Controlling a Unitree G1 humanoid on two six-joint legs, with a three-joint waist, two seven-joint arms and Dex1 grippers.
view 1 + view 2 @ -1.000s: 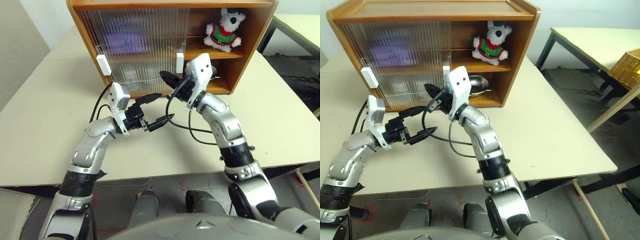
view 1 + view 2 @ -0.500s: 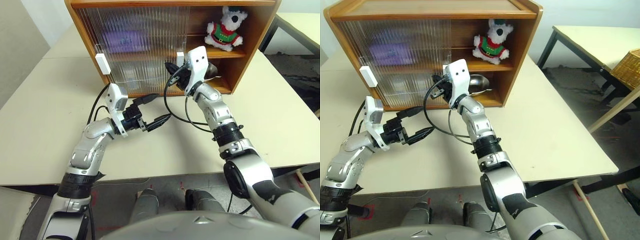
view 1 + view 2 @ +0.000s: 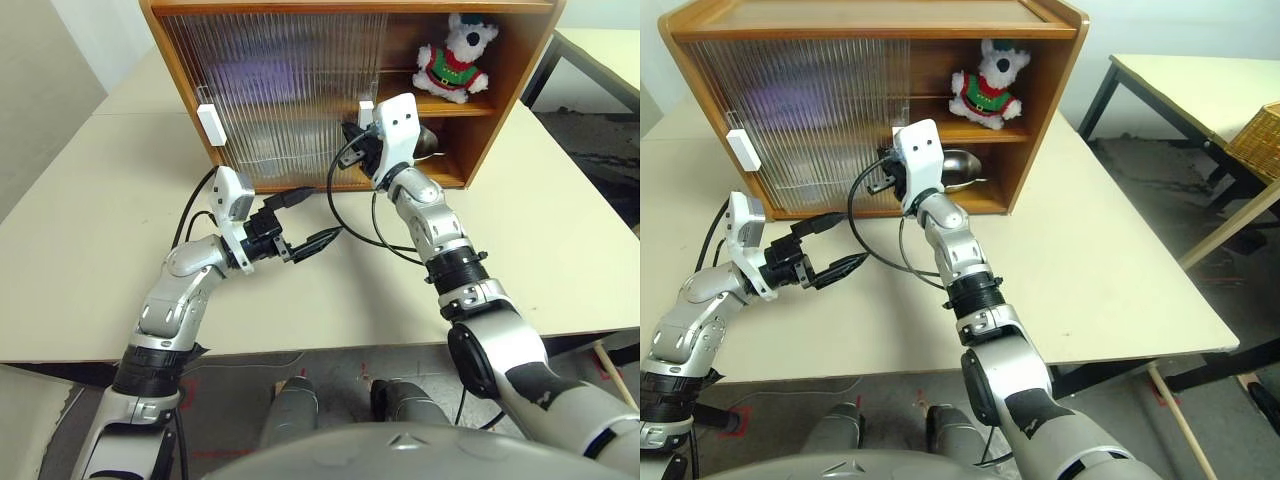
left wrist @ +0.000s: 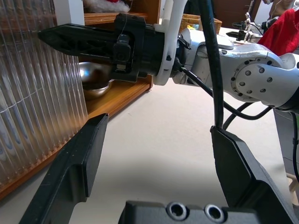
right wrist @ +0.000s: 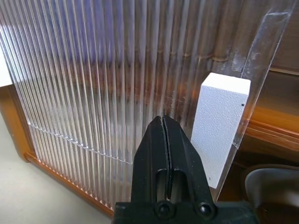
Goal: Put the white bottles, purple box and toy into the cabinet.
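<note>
The cabinet (image 3: 508, 92) stands at the back of the table, its ribbed sliding doors covering the left part. The toy (image 3: 453, 55) sits on the open upper shelf at the right. Behind the ribbed door the purple box (image 3: 250, 76) shows as a purple blur. The white bottles are hidden. My right gripper (image 5: 163, 120) is shut, its tip against the ribbed door right beside the white handle (image 5: 222, 122). Lower on the left, my left gripper (image 3: 322, 213) hangs open and empty over the table, in front of the cabinet.
A shiny steel bowl (image 3: 958, 165) lies on the open lower shelf, just right of my right gripper. A second white handle (image 3: 209, 122) sits on the left door. Black cables loop between my arms. Another table and a wicker basket (image 3: 1255, 135) stand to the right.
My right gripper has moved forward and up to the ribbed door beside the white handle, staying shut. The left gripper has kept its place, open.
</note>
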